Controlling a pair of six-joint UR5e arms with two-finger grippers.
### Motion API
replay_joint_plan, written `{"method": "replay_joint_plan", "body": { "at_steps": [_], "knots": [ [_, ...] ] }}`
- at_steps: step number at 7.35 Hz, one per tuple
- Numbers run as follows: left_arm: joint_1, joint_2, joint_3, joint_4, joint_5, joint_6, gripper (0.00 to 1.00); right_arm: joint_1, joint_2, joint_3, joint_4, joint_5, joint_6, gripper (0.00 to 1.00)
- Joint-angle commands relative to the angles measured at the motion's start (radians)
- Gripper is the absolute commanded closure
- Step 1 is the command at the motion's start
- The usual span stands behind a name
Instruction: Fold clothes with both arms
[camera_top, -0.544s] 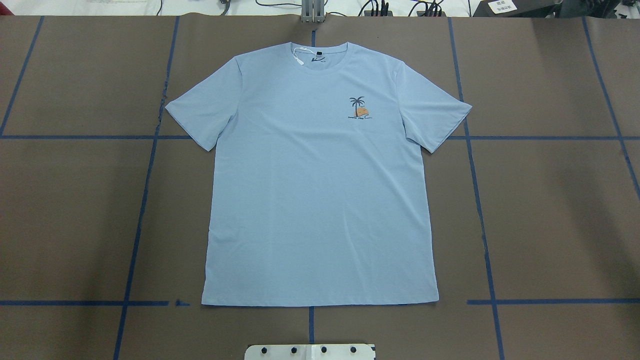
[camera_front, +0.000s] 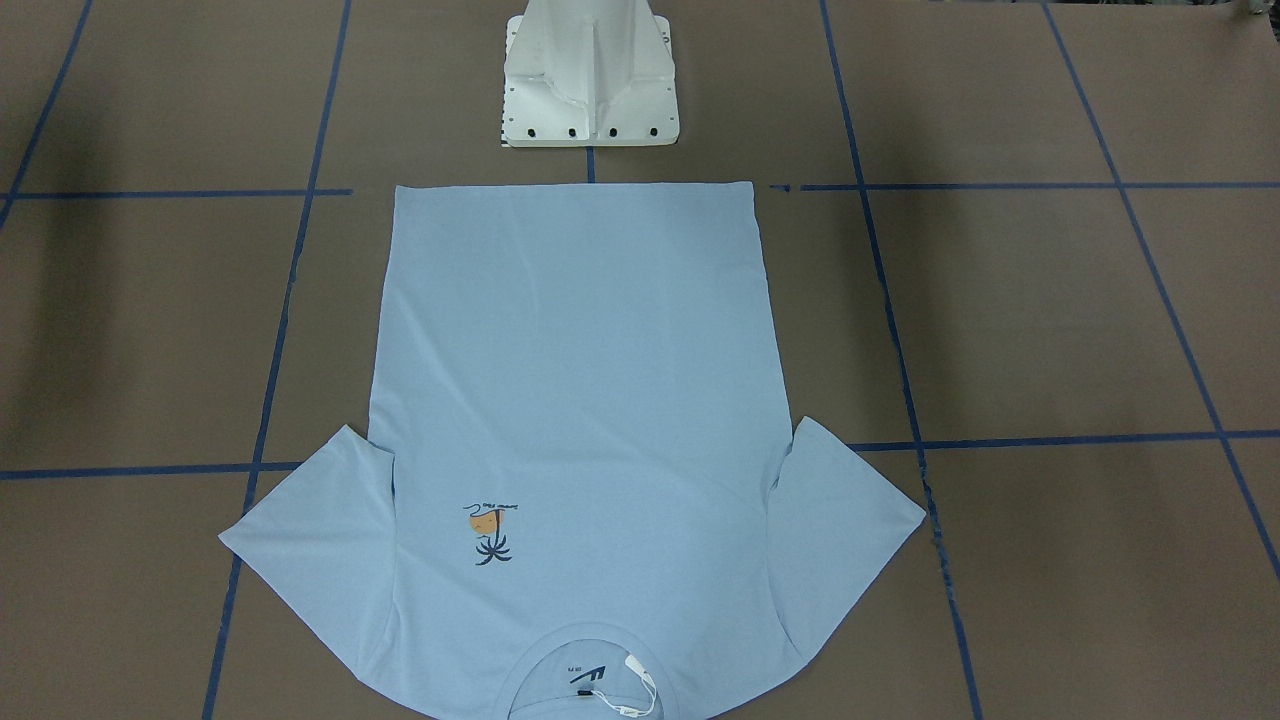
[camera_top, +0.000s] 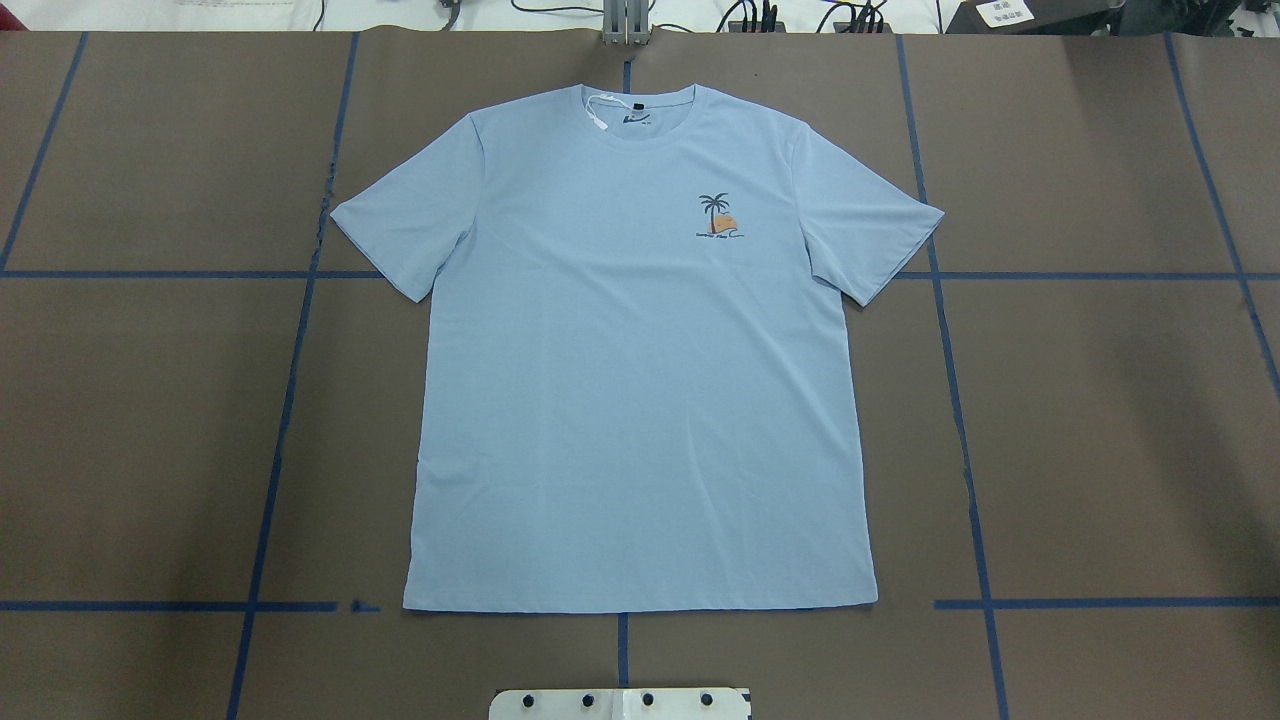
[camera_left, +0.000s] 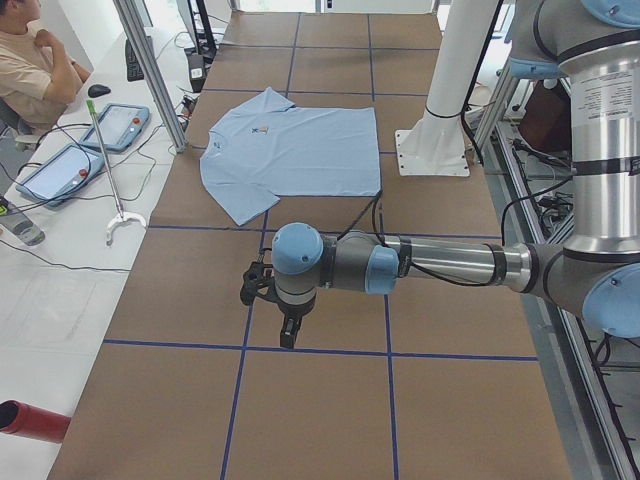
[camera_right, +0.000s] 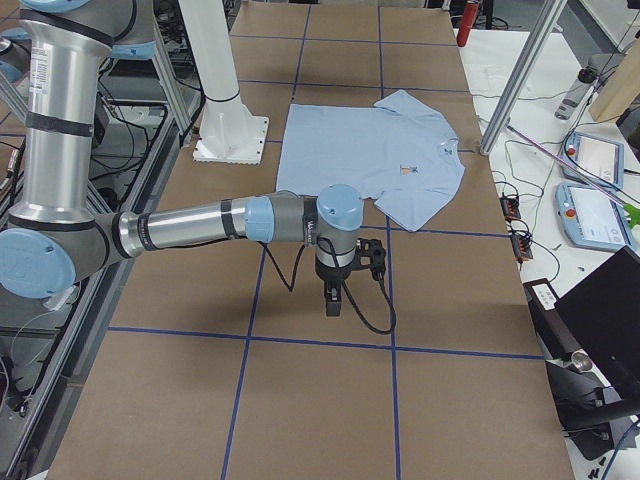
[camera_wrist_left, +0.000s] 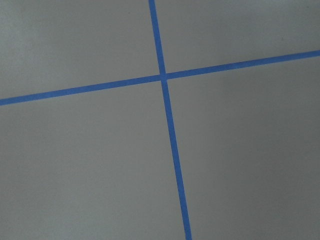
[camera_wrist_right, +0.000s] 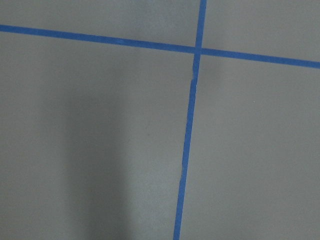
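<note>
The light blue T-shirt lies flat and face up in the middle of the brown table, sleeves spread, collar at the far edge. It also shows in the front view and both side views. Its palm print and white string tag are visible. My left gripper hangs over bare table well off to the shirt's side, and my right gripper does the same on the other side. I cannot tell whether either is open or shut. The wrist views show only table and blue tape.
The white pedestal base stands just behind the shirt's hem. Blue tape lines grid the table. A side bench holds tablets, with a seated operator beside it. Aluminium posts stand at the table's far edge.
</note>
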Motion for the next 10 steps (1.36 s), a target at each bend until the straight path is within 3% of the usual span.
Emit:
{"method": "replay_joint_plan", "body": {
  "at_steps": [1, 2, 5, 6, 7, 9, 10],
  "knots": [
    [-0.001, -0.008, -0.024, -0.119, 0.007, -0.003, 0.0, -0.013, 0.011, -0.004, 0.239, -0.004, 0.002, 0.0],
    [-0.001, -0.008, -0.02, -0.209, 0.004, -0.009, 0.0, -0.011, 0.054, -0.03, 0.342, -0.008, 0.003, 0.0],
    [-0.001, -0.066, 0.117, -0.608, 0.0, -0.011, 0.0, -0.013, 0.105, -0.131, 0.43, 0.013, 0.101, 0.0],
    [-0.001, -0.067, 0.128, -0.621, -0.002, -0.011, 0.0, -0.021, 0.125, -0.154, 0.509, 0.013, 0.212, 0.0],
    [-0.001, -0.067, 0.125, -0.623, -0.004, -0.011, 0.0, -0.104, 0.152, -0.159, 0.578, 0.003, 0.386, 0.0],
    [-0.001, -0.067, 0.125, -0.624, -0.004, -0.009, 0.0, -0.221, 0.241, -0.25, 0.701, -0.065, 0.672, 0.02],
    [-0.001, -0.067, 0.122, -0.624, -0.004, -0.009, 0.0, -0.269, 0.296, -0.34, 0.793, -0.115, 0.76, 0.08]
  ]
}}
